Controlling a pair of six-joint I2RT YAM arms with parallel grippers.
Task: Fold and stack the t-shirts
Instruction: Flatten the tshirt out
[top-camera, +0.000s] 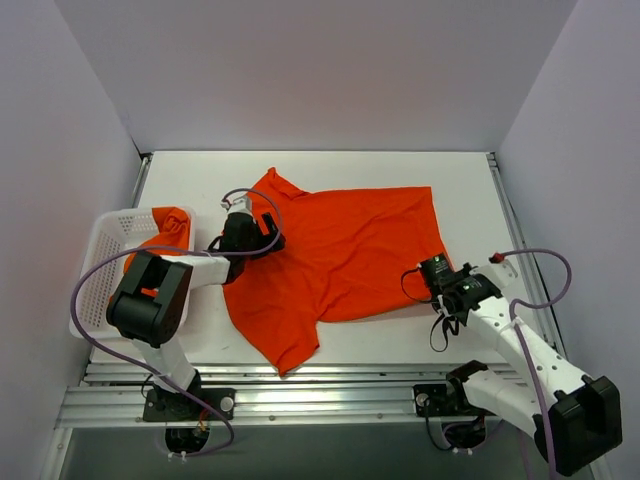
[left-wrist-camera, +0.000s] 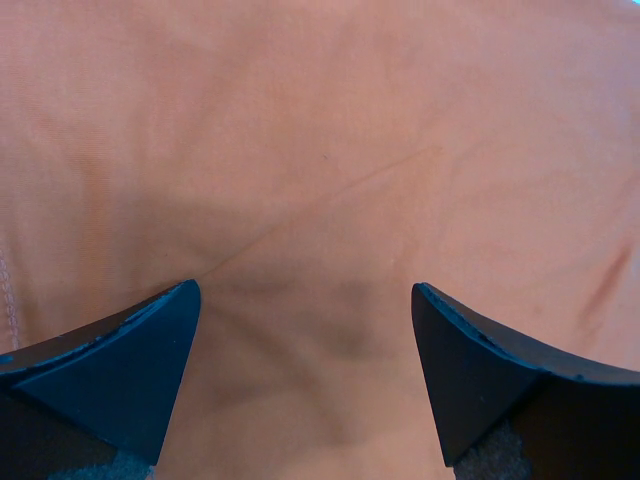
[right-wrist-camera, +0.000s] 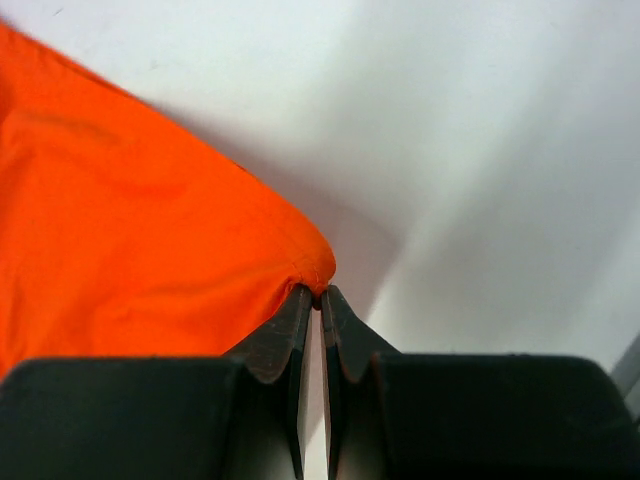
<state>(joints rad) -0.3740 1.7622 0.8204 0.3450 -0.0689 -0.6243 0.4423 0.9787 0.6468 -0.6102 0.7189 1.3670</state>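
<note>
Orange-red fabric covers the middle of the white table (top-camera: 200, 180): one t-shirt (top-camera: 350, 250) lies spread out and lightly wrinkled, its collar toward the far left and one sleeve pointing at the near edge. A second shirt (top-camera: 170, 228) of the same colour sits bunched in the white perforated basket (top-camera: 100, 235) at the table's left side. The left gripper (top-camera: 262, 236) hangs over the spread t-shirt's left part, near the collar. Its wrist view shows the claw (left-wrist-camera: 305, 300) spread wide just above the cloth, with nothing between the fingers. The right gripper (top-camera: 440, 272) is at the t-shirt's right near corner, and its wrist view shows the jaws pressed together, pinching the very tip of that corner (right-wrist-camera: 318, 292).
</note>
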